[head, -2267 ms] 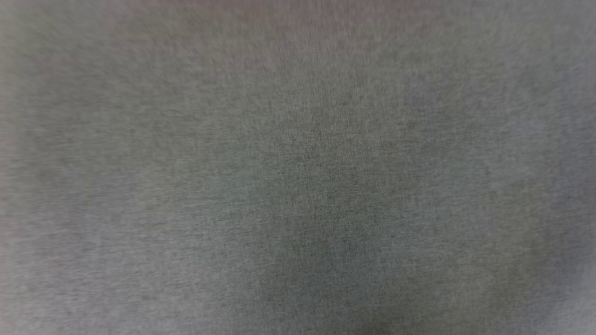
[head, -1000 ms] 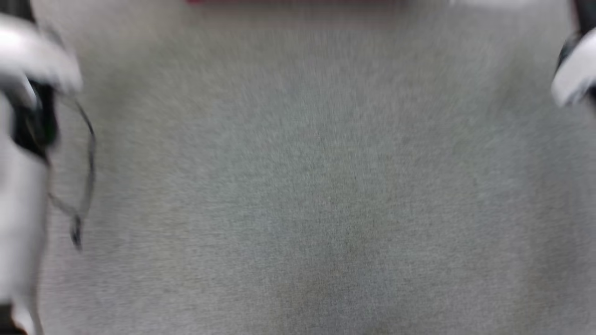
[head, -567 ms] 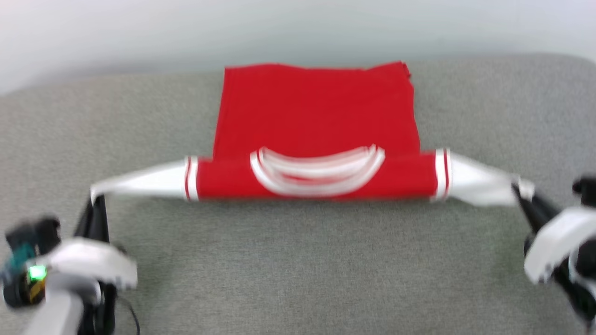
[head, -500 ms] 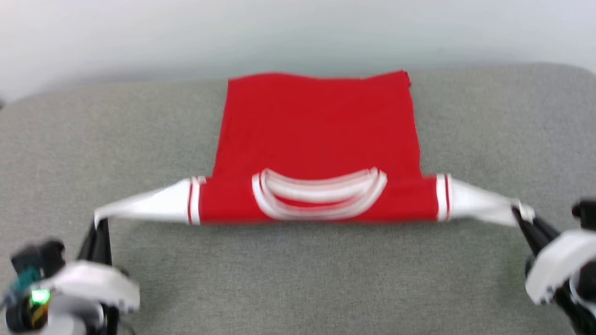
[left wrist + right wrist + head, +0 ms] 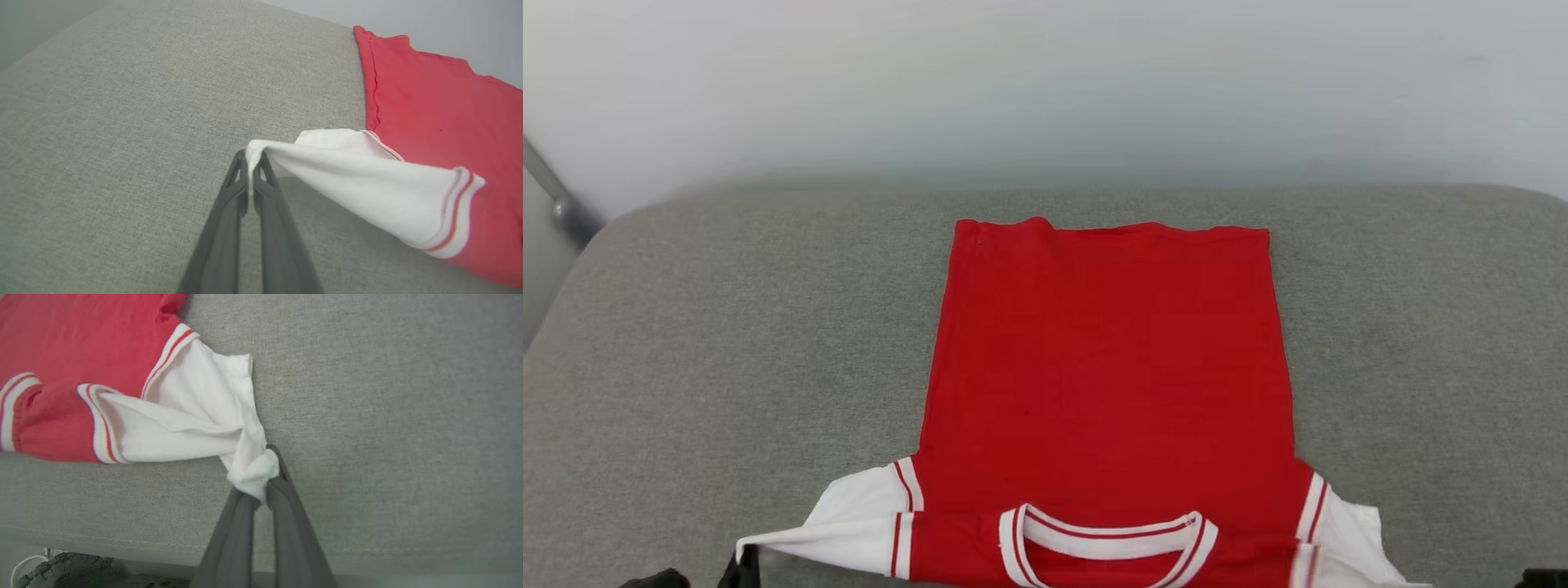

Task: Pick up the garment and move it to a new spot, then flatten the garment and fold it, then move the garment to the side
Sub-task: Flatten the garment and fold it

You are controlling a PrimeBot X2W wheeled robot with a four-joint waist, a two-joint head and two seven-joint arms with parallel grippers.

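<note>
On the grey cushion [image 5: 727, 327], my left gripper [image 5: 250, 158] and right gripper [image 5: 263, 477] each pinch a sleeve [image 5: 367, 188] of the garment [image 5: 1107, 367], spread nearly flat; folding and setting aside look undone.

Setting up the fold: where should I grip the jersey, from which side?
Likely the white left sleeve and right sleeve tips, each from its outer side: they jut past the flat jersey as free edges. Left fingers and right fingers pinch there.

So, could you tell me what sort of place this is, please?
Probably a plain indoor test room: a grey fabric-covered pad with rounded corners, like a sofa seat or mattress, stands before a bare white wall, with one red shirt laid on it.
</note>
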